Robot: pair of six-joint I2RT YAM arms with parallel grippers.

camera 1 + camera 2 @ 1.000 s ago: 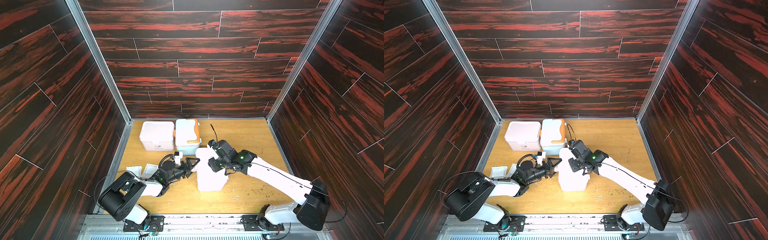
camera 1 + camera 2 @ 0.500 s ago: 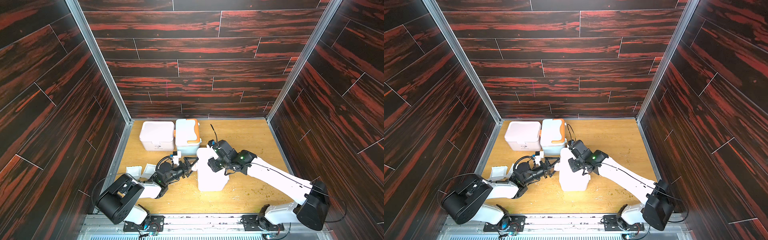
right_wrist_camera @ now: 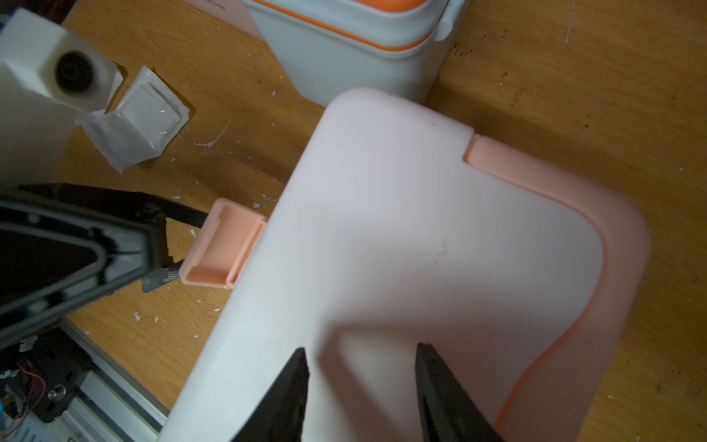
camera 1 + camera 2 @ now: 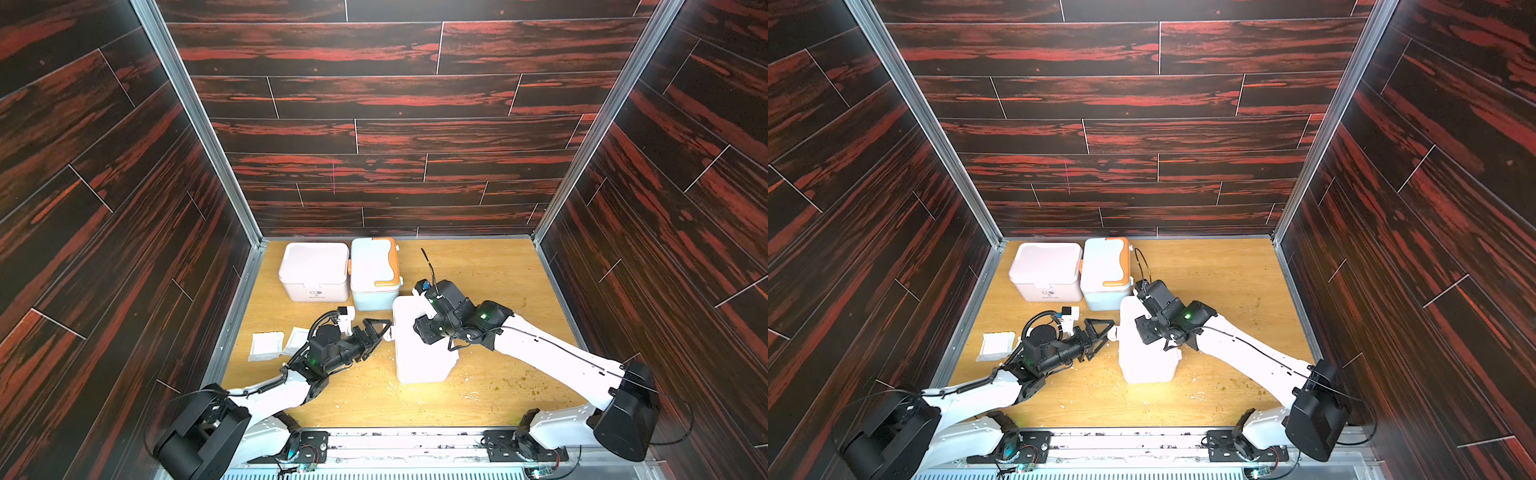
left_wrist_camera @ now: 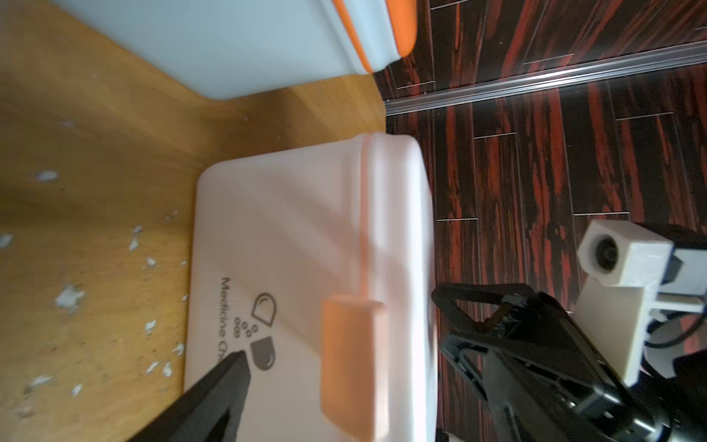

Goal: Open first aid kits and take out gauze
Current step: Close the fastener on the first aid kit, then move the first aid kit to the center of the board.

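Note:
Three first aid kits show in both top views. A pinkish-white kit [image 4: 313, 270] and a blue-white kit with an orange handle [image 4: 374, 270] stand shut at the back. The near pinkish-white kit [image 4: 419, 357] stands in the middle, lid down. Its pink latch [image 3: 222, 245] sticks out from the side. My left gripper [image 5: 338, 325] is open around that latch, and neither fingertip [image 3: 160, 275] touches it. My right gripper [image 3: 361, 348] hovers low over the near kit's lid [image 3: 421, 210], jaws apart with nothing between them. Two gauze packets [image 4: 266, 345] lie on the floor at the left.
Dark wood-patterned walls close in the wooden floor [image 4: 490, 270] on three sides. White and greenish crumbs are scattered near the front. A metal rail [image 4: 415, 440] with both arm bases runs along the front edge. The back kits stand close behind the near kit.
The left arm has shifted slightly, its open jaws staying at the latch. The right arm stays over the lid, hardly moved.

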